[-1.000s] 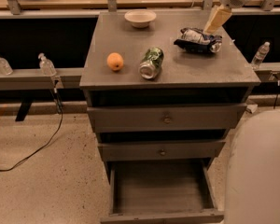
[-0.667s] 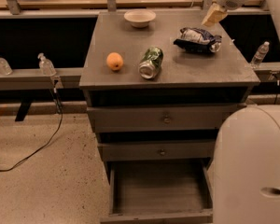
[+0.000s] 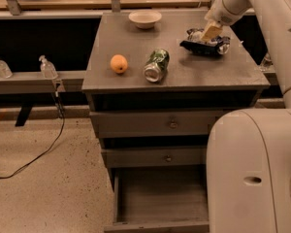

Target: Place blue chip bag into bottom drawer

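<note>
A grey table (image 3: 218, 76) has three drawers below it. The blue chip bag (image 3: 206, 46) lies near the table's back right corner. The robot's claw (image 3: 212, 31) is right over the bag's top edge; I cannot tell if it is open or closed. A crushed green can (image 3: 156, 65) and an orange (image 3: 119, 63) lie mid-table. The bottom drawer (image 3: 160, 198) stands pulled out

The grey bench (image 3: 136, 42) fills the upper middle of the frame. On it lie a pale bowl (image 3: 144, 18) near the back edge, an orange (image 3: 119, 63) toward the left, a crushed green can (image 3: 156, 65) on its side just right of that, and the blue chip bag (image 3: 203, 46) at upper right, with my end effector (image 3: 212, 31) directly over it.
</note>
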{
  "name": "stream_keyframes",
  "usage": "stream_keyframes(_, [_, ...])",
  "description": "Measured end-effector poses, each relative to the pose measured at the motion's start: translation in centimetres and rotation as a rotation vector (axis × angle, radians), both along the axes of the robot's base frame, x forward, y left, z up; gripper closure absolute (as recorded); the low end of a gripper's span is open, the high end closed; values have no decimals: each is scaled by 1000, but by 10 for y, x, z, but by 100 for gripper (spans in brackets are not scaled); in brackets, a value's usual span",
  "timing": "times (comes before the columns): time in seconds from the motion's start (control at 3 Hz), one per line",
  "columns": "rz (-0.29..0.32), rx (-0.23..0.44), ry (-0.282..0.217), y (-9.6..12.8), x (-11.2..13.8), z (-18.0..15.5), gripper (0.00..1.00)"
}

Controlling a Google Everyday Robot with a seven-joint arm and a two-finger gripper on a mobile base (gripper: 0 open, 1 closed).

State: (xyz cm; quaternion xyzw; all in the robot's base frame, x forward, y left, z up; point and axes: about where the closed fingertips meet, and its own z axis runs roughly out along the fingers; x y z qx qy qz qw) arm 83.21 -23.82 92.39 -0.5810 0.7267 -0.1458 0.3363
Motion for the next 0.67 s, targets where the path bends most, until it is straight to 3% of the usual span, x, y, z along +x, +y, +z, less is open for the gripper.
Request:
stream_keyframes(0.33, [53,28,49,22,-8,-8,20])
stream_keyframes(0.67, [72,33,76,31,-13,-12,6])
